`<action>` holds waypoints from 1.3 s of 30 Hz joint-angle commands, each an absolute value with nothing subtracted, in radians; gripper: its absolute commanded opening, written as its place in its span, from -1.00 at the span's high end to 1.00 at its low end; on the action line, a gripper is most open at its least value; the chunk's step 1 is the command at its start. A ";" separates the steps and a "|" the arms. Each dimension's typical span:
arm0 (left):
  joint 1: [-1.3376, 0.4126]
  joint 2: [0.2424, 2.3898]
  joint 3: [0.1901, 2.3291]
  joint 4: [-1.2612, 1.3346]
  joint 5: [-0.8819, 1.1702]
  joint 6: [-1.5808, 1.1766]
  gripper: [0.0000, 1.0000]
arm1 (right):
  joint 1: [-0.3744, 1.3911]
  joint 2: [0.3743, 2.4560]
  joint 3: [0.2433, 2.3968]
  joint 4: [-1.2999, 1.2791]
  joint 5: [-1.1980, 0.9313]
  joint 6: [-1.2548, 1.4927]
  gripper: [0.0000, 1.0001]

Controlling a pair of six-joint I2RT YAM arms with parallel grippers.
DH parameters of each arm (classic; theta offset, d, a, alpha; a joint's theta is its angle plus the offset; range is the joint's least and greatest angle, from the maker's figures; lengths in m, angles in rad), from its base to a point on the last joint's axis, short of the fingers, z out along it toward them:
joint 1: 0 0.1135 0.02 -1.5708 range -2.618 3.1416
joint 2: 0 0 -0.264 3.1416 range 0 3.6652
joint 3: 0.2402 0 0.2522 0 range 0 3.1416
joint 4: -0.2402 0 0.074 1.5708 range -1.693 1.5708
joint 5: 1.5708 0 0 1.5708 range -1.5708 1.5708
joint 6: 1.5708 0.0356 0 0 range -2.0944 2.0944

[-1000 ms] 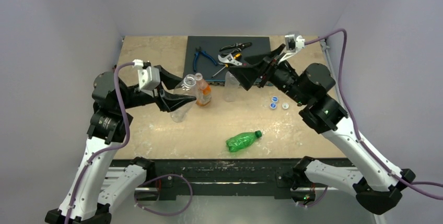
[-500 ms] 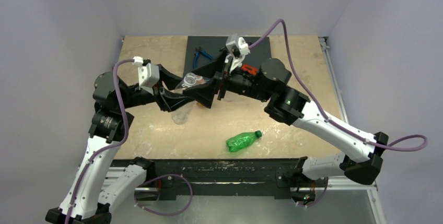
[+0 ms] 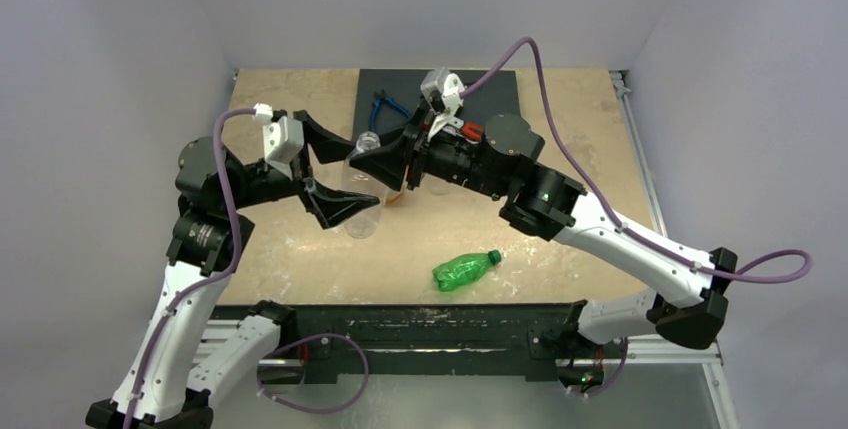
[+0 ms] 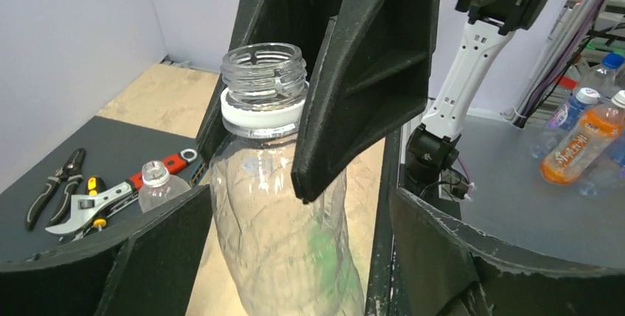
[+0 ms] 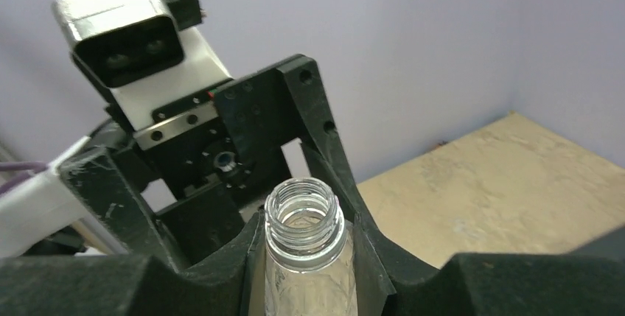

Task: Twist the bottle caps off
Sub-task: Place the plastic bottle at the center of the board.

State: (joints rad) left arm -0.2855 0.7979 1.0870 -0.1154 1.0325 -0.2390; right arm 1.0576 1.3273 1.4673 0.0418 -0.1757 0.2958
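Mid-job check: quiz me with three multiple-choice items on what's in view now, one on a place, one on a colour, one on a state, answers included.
1. Where is the green bottle?
A) in a box
B) on the table, near its front edge
C) on the floor

2. What colour is the ring below the clear bottle mouth?
A) white
B) green
C) orange

3. How is the clear bottle's mouth?
A) capped
B) open, cap off
C) taped over

Answers:
1. B, it lies on its side on the bare wood.
2. A, the left wrist view shows it white.
3. B, both wrist views show bare threads.
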 commanded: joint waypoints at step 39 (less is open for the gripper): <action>-0.288 0.725 1.175 -0.435 0.735 -0.052 -1.00 | 0.776 1.450 0.605 1.201 0.923 -0.136 0.65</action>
State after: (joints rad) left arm -0.2882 0.7307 1.1698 -0.4732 0.7368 -0.0586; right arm 0.7837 1.4143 0.6266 0.8696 0.8497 -0.0231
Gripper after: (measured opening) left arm 0.996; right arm 0.434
